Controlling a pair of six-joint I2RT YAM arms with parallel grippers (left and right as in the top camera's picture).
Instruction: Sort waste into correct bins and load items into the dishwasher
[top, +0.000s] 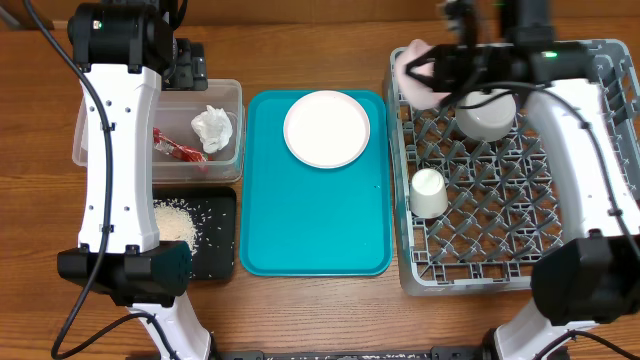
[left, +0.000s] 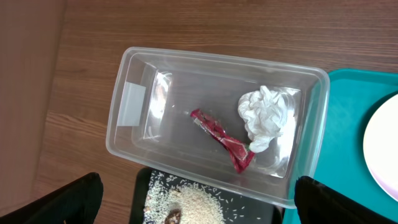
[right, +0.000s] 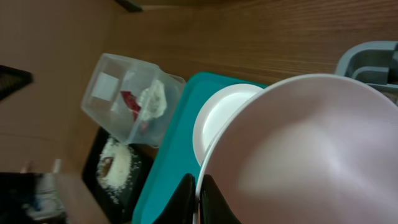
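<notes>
My right gripper (right: 199, 199) is shut on the rim of the pale pink bowl (right: 311, 155). It holds the bowl (top: 415, 75) tilted on edge over the far left corner of the grey dish rack (top: 500, 225). In the rack sit a cream cup (top: 428, 192) and a whitish bowl (top: 485, 112). A white plate (top: 326, 128) rests on the teal tray (top: 310, 220). My left gripper (left: 205, 202) hangs open and empty above the clear tub (left: 130, 102). That tub holds the white napkin (left: 267, 117) and the red wrapper (left: 222, 140). Rice (left: 196, 202) with brown scraps lies in the black tray (top: 218, 245).
The teal tray lies between the two bins on the left and the rack on the right. Bare wooden table (top: 330, 40) runs along the far side. The left arm's white link (top: 115, 150) stretches over the tub's left end and the black tray.
</notes>
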